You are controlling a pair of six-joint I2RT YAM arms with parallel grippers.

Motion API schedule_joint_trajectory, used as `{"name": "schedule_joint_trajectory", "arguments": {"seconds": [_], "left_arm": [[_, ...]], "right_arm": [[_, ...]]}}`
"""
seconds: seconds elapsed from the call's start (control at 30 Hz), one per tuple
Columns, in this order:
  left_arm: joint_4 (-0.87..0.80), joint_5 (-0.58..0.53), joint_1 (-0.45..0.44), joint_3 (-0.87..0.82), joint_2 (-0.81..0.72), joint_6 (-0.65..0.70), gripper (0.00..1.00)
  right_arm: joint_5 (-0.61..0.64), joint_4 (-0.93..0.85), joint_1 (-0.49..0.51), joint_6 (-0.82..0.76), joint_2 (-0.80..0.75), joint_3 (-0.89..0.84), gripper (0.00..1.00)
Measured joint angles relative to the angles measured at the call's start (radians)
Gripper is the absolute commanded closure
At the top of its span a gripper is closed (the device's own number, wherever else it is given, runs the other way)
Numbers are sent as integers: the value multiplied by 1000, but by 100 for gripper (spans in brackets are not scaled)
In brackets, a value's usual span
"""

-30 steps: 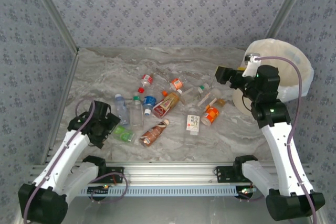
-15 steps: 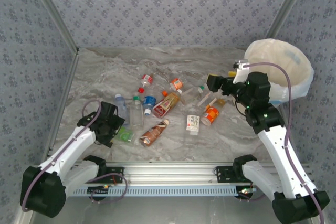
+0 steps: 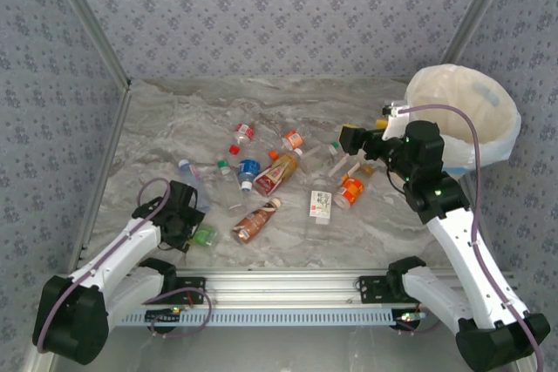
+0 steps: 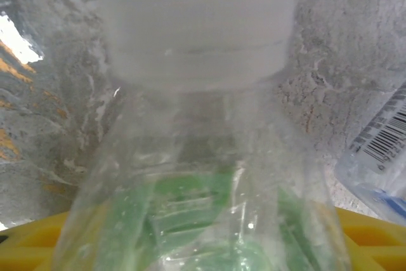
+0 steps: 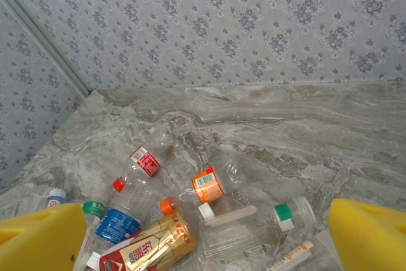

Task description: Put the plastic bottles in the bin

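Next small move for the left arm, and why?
Probably close the left gripper on the green-labelled bottle, then lift. In the wrist view the bottle sits between the yellow fingers, its white cap ahead, and the bin is well away from it.

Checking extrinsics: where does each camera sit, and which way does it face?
Top external: above and behind the bases, looking down on the grey marbled table; left arm, right arm show.
Left wrist: on the left arm, close on a clear green-labelled plastic bottle; yellow fingers below.
Right wrist: faces across the table toward the patterned wall; yellow fingers in both lower corners.
Shared: top and left wrist both see that bottle.
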Motion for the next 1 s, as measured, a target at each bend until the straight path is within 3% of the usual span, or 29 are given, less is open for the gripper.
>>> {"name": "schedule_joint_trajectory", "arguments": {"seconds": [0.2,0.5,0.77,1.0], "left_arm": [[39,-8,0,-5,-21,34,46],[3,-54,0,24,-153,249,54],[-86,-100,0,197,-172,410,57],[-16,-1,-12,393,-83,559,58]], "right_arm": [[9,0,16,0,1,-14,0],[27,-2,44,2,1,-24,0],[39,0,69,16,2,-24,0],[80,58,101,141,21,-40,0]]}}
